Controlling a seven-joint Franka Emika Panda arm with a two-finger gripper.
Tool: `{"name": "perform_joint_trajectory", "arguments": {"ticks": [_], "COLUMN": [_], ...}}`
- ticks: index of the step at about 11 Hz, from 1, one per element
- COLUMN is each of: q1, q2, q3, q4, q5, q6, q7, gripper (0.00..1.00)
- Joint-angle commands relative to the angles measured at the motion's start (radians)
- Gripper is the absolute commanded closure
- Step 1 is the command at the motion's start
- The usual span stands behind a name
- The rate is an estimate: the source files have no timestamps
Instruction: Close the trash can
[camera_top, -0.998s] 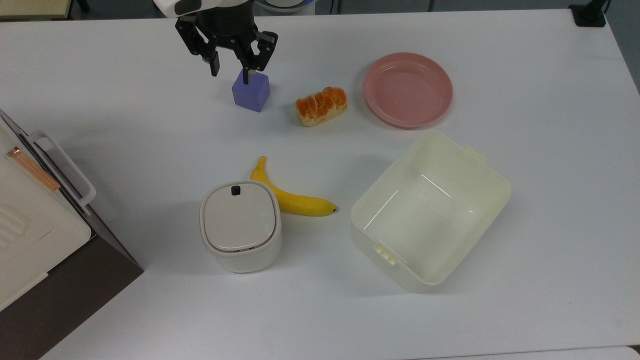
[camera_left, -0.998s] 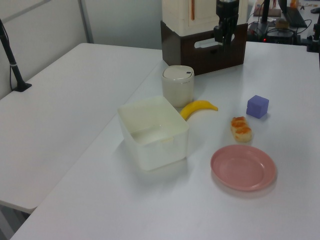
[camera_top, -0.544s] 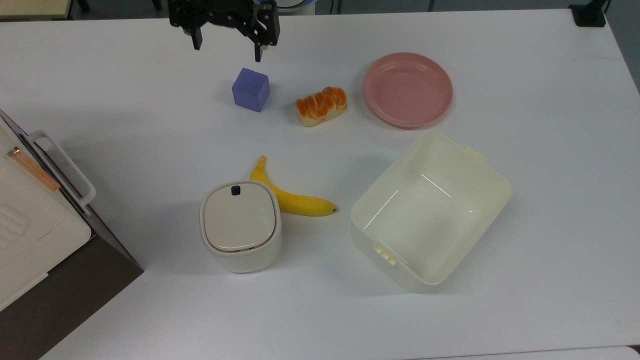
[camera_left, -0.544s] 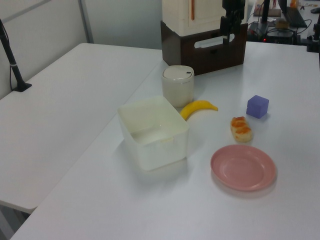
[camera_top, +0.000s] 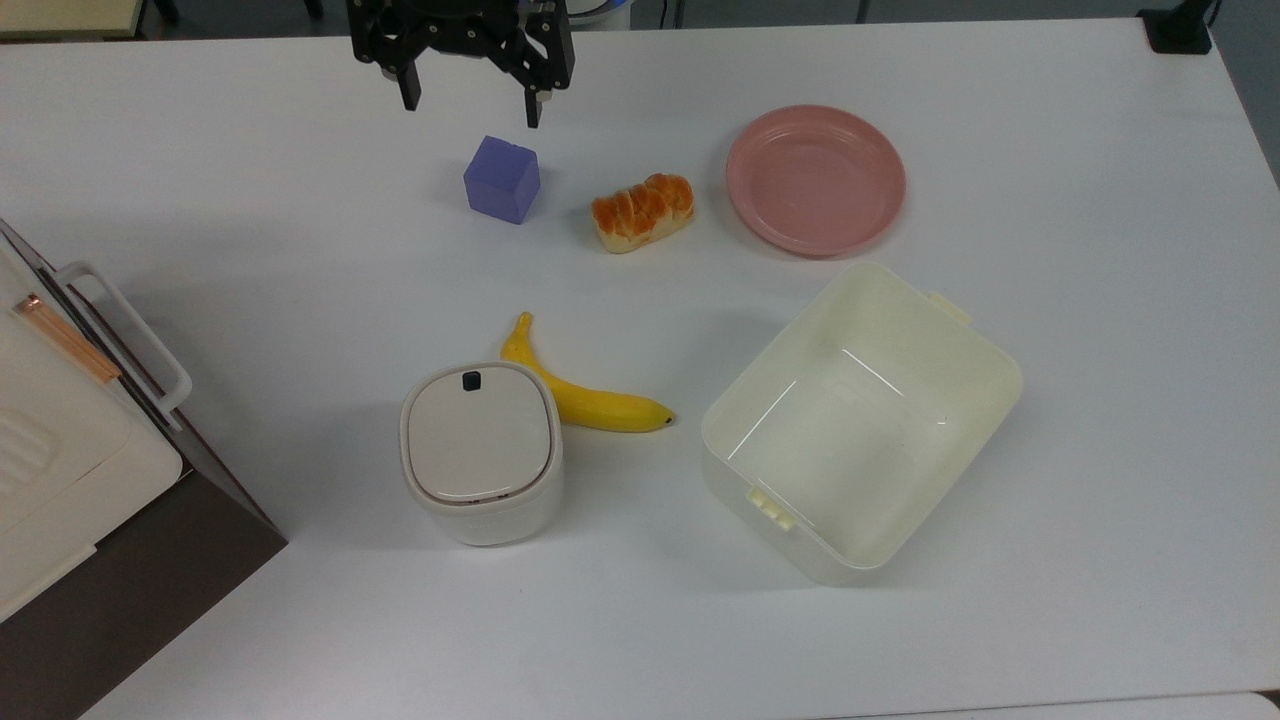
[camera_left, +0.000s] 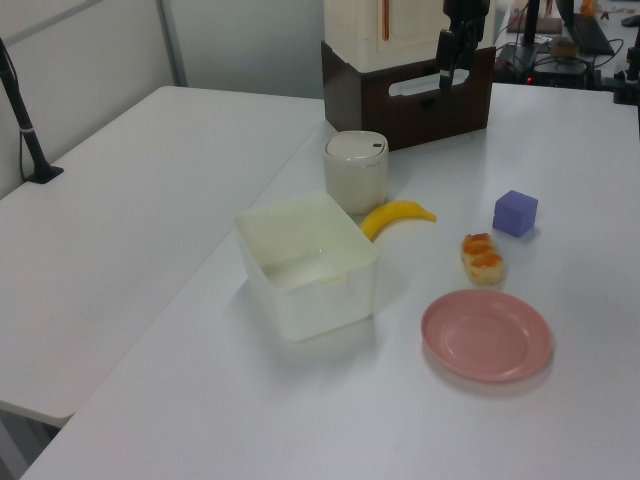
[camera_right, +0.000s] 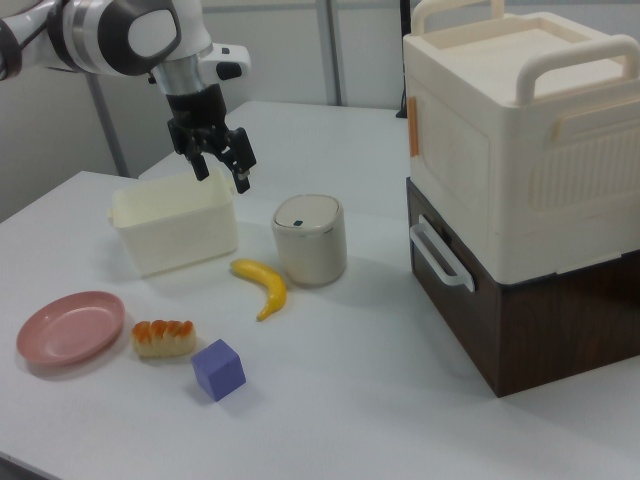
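Observation:
The trash can (camera_top: 480, 452) is a small cream-white rounded bin near the table's middle, with its beige lid lying flat and shut and a black button (camera_top: 470, 379) at the rim. It also stands in the left view (camera_left: 356, 170) and the right view (camera_right: 310, 238). My gripper (camera_top: 470, 108) hangs open and holds nothing, high over the table near the top view's upper edge, just beyond a purple cube (camera_top: 501, 180) and far from the can. The left view shows the gripper (camera_left: 447, 70) in front of the brown cabinet. In the right view the gripper (camera_right: 222, 175) hangs in front of the pale tub.
A banana (camera_top: 585, 395) lies against the can's right side in the top view. A pale-yellow lidless tub (camera_top: 787, 342), a pink plate (camera_top: 815, 180) and a bread roll (camera_top: 642, 212) sit to the right. A white box on a brown cabinet (camera_right: 500, 200) stands at the table's edge.
My gripper has risen a little from high over the table near the purple cube and pulled back toward the top view's upper edge, fingers spread wider. The trash can's lid has stayed down.

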Motion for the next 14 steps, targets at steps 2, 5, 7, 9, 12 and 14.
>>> {"name": "perform_joint_trajectory", "arguments": {"ticks": [2,5,7,9,12,14], "q1": [0.011,0.013,0.013,0.014,0.019,0.019], "q2": [-0.057,-0.054,-0.052,-0.052,-0.054,-0.054], "q3": [-0.007,-0.006,-0.003,-0.001,-0.001,-0.001], "q4": [-0.054,-0.057,-0.058,-0.060,-0.060,-0.060], "q5": [0.051,0.045,0.045,0.041,0.033,0.033], "q6": [0.024,0.002,0.001,-0.005,-0.025,-0.025], "q7": [0.042,0.031,0.030,0.027,-0.009,-0.009], "gripper": [0.00,0.00,0.00,0.00,0.00,0.00]}}
